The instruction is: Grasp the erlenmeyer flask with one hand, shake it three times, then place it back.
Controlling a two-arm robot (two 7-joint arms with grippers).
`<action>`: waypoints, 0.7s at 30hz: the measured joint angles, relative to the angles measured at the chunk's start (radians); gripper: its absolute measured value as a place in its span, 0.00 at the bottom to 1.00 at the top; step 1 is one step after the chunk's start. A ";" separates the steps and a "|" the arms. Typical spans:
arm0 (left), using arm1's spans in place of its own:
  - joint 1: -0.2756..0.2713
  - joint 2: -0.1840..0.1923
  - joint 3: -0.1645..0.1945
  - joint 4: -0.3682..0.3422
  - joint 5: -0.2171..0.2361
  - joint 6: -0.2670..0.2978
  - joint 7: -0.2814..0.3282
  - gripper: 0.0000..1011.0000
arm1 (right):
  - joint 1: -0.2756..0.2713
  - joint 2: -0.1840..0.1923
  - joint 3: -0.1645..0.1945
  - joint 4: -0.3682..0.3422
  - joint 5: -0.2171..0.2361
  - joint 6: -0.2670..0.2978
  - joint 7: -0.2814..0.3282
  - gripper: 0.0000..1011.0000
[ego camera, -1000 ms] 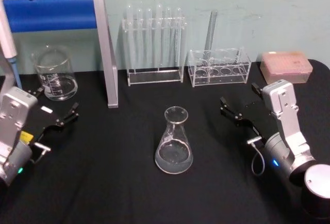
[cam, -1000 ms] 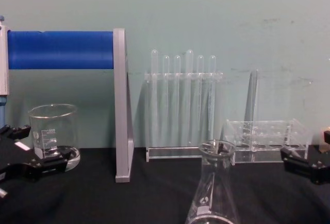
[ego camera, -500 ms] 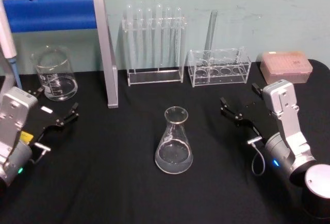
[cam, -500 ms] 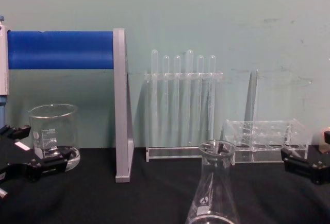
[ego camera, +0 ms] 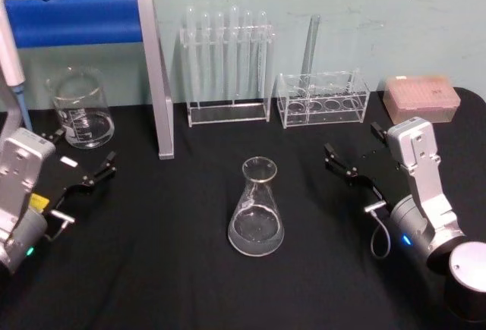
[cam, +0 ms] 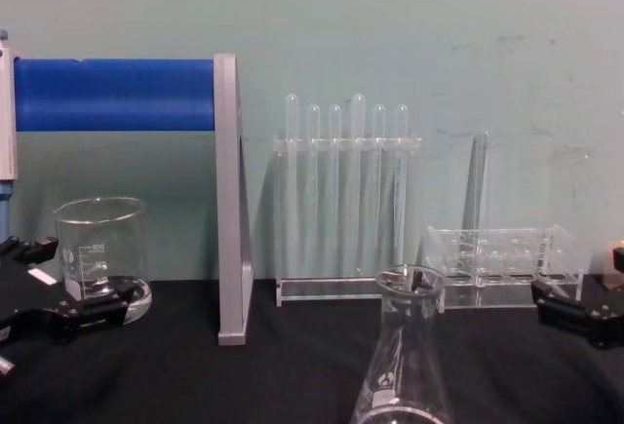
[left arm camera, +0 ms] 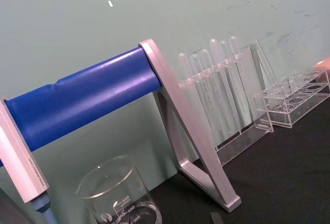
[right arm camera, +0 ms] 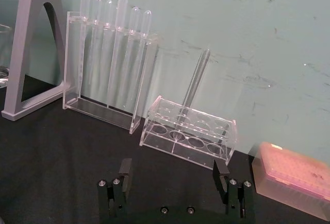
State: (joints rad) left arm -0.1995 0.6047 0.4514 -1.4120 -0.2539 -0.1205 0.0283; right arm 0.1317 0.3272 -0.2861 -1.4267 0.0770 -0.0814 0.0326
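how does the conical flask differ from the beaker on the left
The clear glass conical flask tapers to a narrow neck; the clear glass cylindrical beaker is straight-sided and wide-mouthed. The flask stands mid-table, the beaker at the back left beside the blue-barred stand. Both stand upright, ungripped.

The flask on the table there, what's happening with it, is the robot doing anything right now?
Nothing is holding it at this moment. The erlenmeyer flask stands upright mid-table on the black cloth, apart from both arms. The left gripper sits open near the beaker, and the right gripper sits open off to the flask's right. No grasp has been made yet.
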 joint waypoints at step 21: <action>0.000 0.000 0.000 0.000 0.000 0.000 0.000 0.99 | 0.000 0.000 0.000 0.000 0.000 0.000 0.000 0.99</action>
State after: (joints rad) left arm -0.1995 0.6047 0.4514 -1.4120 -0.2539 -0.1205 0.0283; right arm 0.1317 0.3272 -0.2861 -1.4266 0.0770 -0.0815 0.0325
